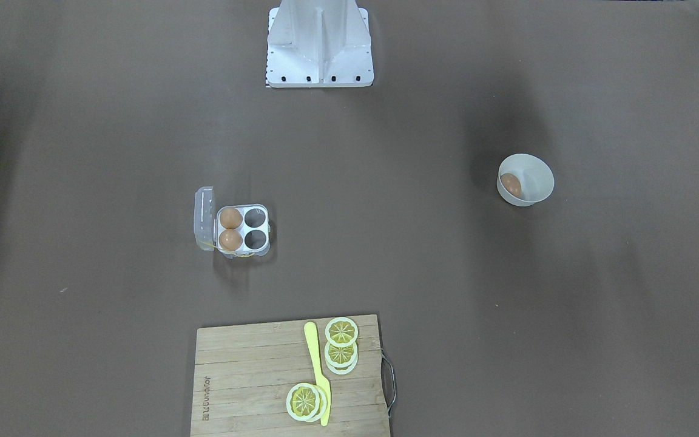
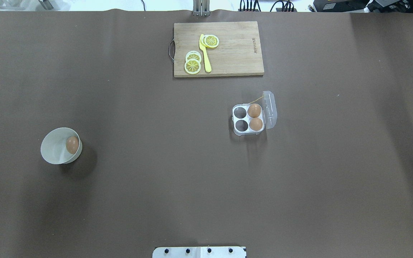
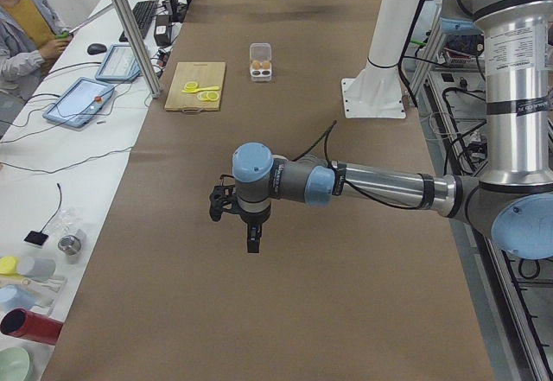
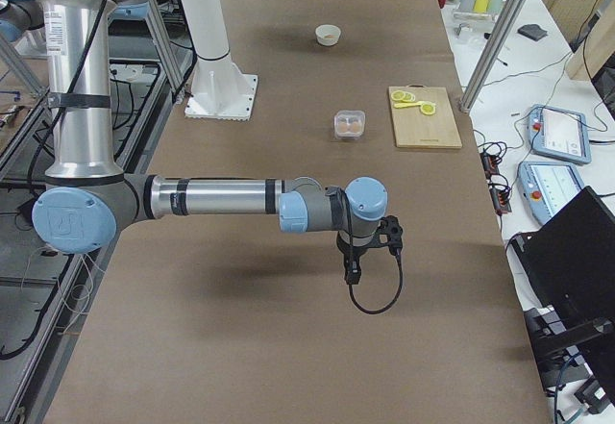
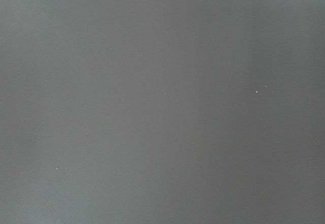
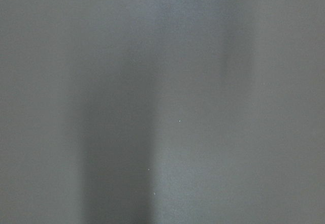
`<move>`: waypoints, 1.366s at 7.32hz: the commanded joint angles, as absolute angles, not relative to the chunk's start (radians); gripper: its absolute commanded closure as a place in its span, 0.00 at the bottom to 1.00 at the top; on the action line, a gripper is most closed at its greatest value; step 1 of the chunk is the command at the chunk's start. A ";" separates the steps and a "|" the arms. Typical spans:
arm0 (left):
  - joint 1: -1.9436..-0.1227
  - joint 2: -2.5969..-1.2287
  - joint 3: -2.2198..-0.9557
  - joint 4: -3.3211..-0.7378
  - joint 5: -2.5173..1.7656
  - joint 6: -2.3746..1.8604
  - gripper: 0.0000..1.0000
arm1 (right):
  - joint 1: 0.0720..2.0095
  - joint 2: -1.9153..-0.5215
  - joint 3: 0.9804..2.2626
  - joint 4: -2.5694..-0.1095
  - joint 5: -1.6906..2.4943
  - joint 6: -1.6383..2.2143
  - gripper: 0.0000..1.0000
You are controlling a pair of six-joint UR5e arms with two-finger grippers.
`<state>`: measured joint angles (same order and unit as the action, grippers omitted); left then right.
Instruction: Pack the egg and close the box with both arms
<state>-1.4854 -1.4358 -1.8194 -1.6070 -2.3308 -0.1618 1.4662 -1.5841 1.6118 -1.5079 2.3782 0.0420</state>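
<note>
The left gripper (image 3: 251, 241) and the right gripper (image 4: 353, 272) each hang over bare brown table (image 2: 156, 179) near the robot's side, both holding nothing, but seen only from the table's ends, so how wide either stands cannot be told. Of three eggs, the egg (image 2: 72, 144) lies alone in one white bowl (image 2: 53, 149) far left. The other two eggs (image 2: 254, 110) fill the right cells of the box (image 2: 248, 119), right of centre, its lid (image 2: 270, 109) open and two left cells empty; farther off, one cutting board (image 2: 235, 50) bears one yellow knife (image 2: 205, 53) and at least four lemon slices (image 2: 192, 66).
</note>
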 commanded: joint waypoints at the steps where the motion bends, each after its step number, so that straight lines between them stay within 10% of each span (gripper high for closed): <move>1: -1.482 -1.451 -1.805 -1.612 -2.370 -0.160 0.02 | 1.466 -1.585 1.615 -1.503 2.382 0.052 0.00; 10: -1.211 -1.554 -1.965 -1.644 -2.477 -0.643 0.02 | 1.454 -1.572 1.606 -1.490 2.390 0.055 0.00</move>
<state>-1.3191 -1.5340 -1.9258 -1.6442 -2.4823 -0.4746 1.4579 -1.5725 1.6099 -1.4964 2.3897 0.0521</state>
